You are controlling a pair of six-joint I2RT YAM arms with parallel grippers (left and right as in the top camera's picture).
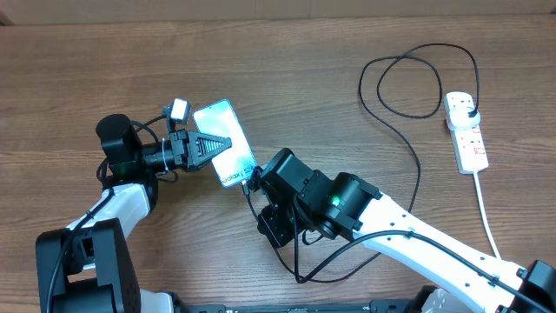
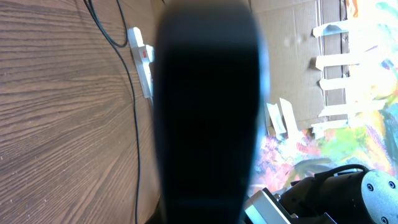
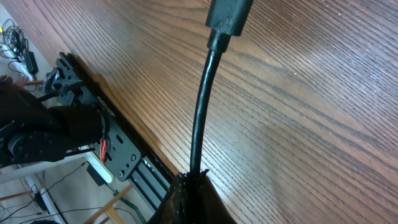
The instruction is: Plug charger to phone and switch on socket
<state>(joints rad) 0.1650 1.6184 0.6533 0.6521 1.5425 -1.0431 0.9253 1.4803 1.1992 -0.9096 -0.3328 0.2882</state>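
My left gripper [image 1: 208, 146] is shut on the phone [image 1: 228, 130], which has a light blue screen and is held tilted above the table. In the left wrist view the phone's dark back [image 2: 208, 112] fills the middle. My right gripper [image 1: 254, 178] is at the phone's lower end and is shut on the charger [image 1: 417, 174] cable just behind its connector. In the right wrist view the cable [image 3: 202, 112] rises from my fingers [image 3: 198, 186] to the connector [image 3: 229, 15]. The charger's white plug [image 1: 469, 109] sits in the white socket [image 1: 466, 132] at the far right, which also shows in the left wrist view [image 2: 142, 57].
The charger cable loops widely over the table's right half and under my right arm. The socket's thick white cord [image 1: 486, 217] runs towards the front right. The table's front edge with a black rail [image 3: 118, 149] is close behind my right gripper.
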